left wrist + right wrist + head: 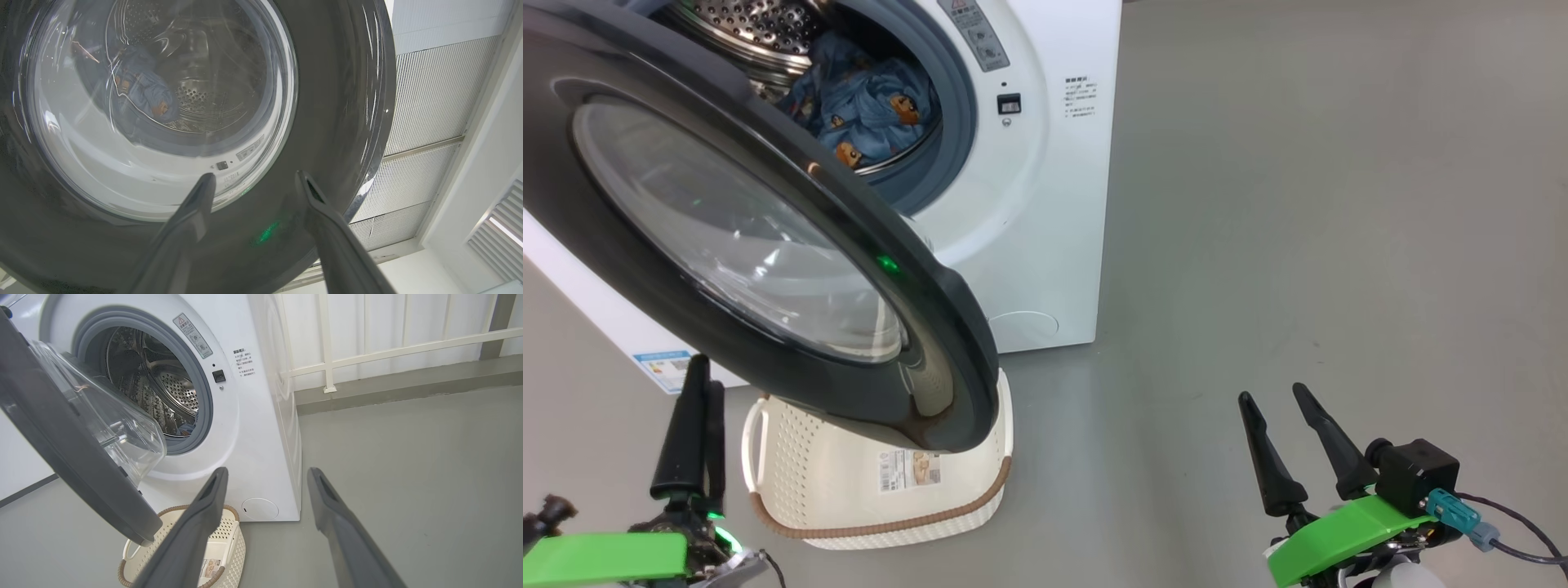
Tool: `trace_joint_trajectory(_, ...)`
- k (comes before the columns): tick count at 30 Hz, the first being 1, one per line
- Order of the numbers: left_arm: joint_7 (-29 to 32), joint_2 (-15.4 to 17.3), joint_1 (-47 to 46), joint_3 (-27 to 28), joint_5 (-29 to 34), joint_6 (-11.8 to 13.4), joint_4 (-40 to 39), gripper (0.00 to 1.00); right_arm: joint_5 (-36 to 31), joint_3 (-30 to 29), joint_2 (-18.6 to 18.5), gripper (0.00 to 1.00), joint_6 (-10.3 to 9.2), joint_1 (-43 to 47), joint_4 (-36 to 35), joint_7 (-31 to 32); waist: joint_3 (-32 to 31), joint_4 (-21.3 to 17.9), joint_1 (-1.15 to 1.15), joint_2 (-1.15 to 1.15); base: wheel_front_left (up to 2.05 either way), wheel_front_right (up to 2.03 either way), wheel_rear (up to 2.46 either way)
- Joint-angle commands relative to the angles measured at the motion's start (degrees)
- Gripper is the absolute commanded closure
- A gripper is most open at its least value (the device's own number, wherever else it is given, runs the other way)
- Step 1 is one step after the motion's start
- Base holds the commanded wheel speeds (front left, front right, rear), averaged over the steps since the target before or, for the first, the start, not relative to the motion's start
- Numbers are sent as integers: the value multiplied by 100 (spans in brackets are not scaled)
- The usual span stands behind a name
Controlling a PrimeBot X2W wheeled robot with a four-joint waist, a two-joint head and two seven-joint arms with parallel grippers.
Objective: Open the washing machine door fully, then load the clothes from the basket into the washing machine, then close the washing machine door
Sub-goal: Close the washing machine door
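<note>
The washing machine stands with its door swung partway out, and the black rim hangs over the basket. The light-blue clothes lie inside the steel drum, and the basket's floor is bare apart from a label. My left gripper is open at the lower left, just below the door's outer face. In the left wrist view its fingers point at the door's rim, with nothing between them. My right gripper stands open over bare floor at the lower right, apart from everything.
Grey floor stretches to the right of the machine. A white railing and a low ledge run behind it in the right wrist view. The basket sits close to the machine's front, beneath the door's lower edge.
</note>
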Motion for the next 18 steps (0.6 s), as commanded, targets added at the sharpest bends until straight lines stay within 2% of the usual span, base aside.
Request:
trace_joint_trajectory(1,-100,143,-53,144,152,-61,-203,0,11,135,24,0,35,-67,-159,-68,13,16,0,0,0,0,0)
trace_joint_trajectory(6,-760,348,40,-50,627,-61,-306,0,3,149,27,0,35,-77,-185,-69,43,36,0,0,0,0,0)
trace_joint_trajectory(14,-1985,1080,242,-827,1577,-61,-192,0,-27,149,30,0,35,-73,-206,-69,57,66,0,0,0,0,0)
trace_joint_trajectory(18,-2271,1391,273,-1104,2180,-61,53,0,-35,146,31,0,35,-61,-215,-69,54,87,0,0,0,0,0)
